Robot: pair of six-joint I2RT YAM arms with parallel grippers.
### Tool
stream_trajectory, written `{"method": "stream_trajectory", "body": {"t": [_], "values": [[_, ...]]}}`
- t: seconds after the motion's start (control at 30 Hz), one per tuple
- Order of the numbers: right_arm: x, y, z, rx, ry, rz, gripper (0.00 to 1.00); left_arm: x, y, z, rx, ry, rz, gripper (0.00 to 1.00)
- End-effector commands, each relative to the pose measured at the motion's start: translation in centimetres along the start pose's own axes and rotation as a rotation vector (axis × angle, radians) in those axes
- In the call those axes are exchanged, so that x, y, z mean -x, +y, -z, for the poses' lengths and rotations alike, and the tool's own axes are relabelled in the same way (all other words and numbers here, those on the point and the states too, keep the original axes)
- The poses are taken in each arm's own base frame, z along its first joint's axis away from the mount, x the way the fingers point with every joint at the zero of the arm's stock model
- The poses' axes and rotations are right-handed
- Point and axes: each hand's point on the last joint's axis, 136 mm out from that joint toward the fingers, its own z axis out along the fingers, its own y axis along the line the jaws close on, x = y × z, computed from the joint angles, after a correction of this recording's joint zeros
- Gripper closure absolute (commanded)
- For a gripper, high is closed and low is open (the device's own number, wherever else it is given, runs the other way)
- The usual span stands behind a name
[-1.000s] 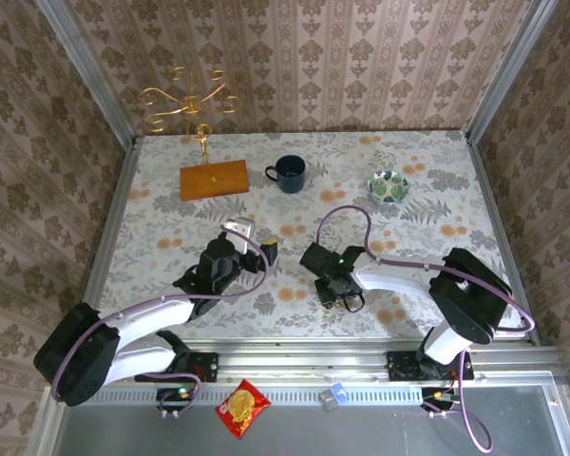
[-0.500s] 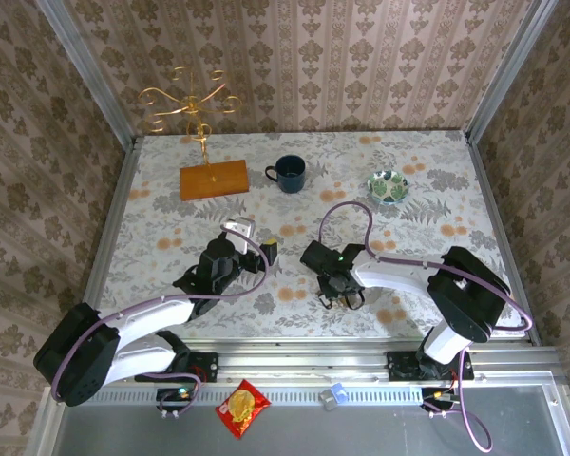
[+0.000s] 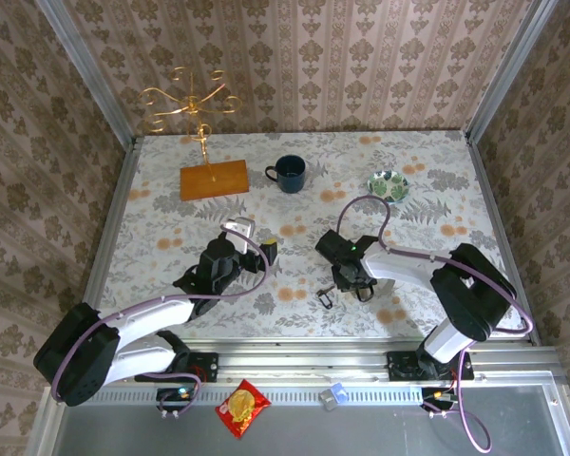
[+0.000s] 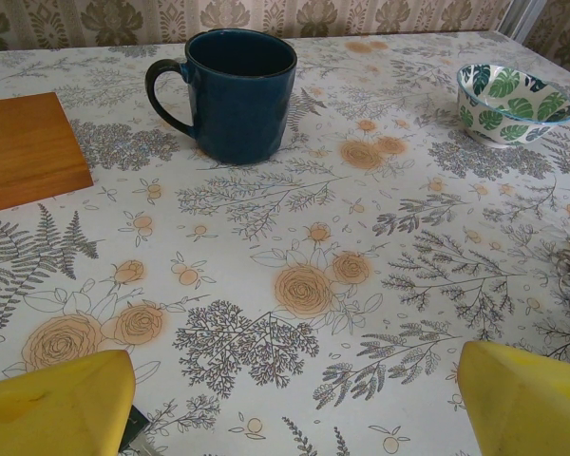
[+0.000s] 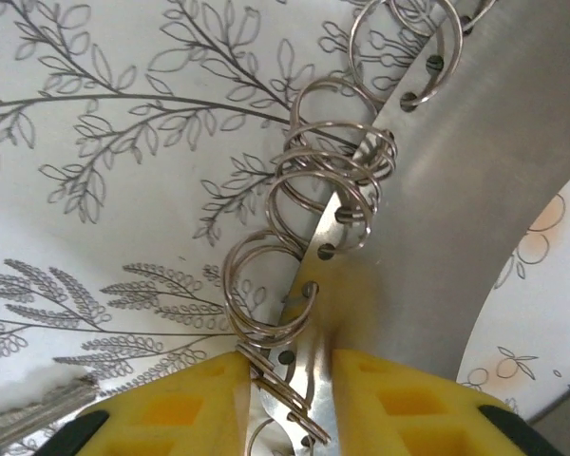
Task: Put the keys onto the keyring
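Floral tablecloth (image 3: 171, 209) under both arms. Nearer the bases than the blue mug (image 3: 289, 173) and to its right, the right gripper (image 5: 294, 380) pinches narrow on the keyring (image 5: 328, 190), a tangle of metal rings, seemingly against a grey strap (image 5: 475, 171). Left of the mug and nearer, the left gripper (image 4: 294, 394) gapes wide, holding nothing.

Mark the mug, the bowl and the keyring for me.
mug (image 4: 239, 95): left wrist view, front of its dark blue wall.
bowl (image 4: 499, 119): left wrist view, leaf-patterned outer wall.
keyring (image 5: 347, 195): right wrist view, cluster of metal rings along its grey strap.
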Motion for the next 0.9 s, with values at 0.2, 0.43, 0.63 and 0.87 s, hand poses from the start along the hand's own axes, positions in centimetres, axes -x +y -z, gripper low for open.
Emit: {"method": "stream_trajectory", "body": {"t": [0.2,0.43,0.63,0.87], "values": [[-2.8,-1.1,4.1,0.112,0.015,-0.024,0.61,1.8,-0.7,-0.2,-0.015,-0.053,0.003,0.11],[-6.1,-3.7,5.0,0.102,0.033,-0.125,0.57,2.0,-1.5,-0.6,-0.063,-0.079,0.004,0.11],[-7.7,-5.5,5.0,0.078,0.021,-0.229,0.54,2.3,-1.6,-0.7,-0.065,-0.096,0.023,0.02],[-8.4,-6.3,4.9,0.078,0.004,-0.276,0.53,2.8,1.8,0.0,0.151,-0.028,0.072,0.0]]}}
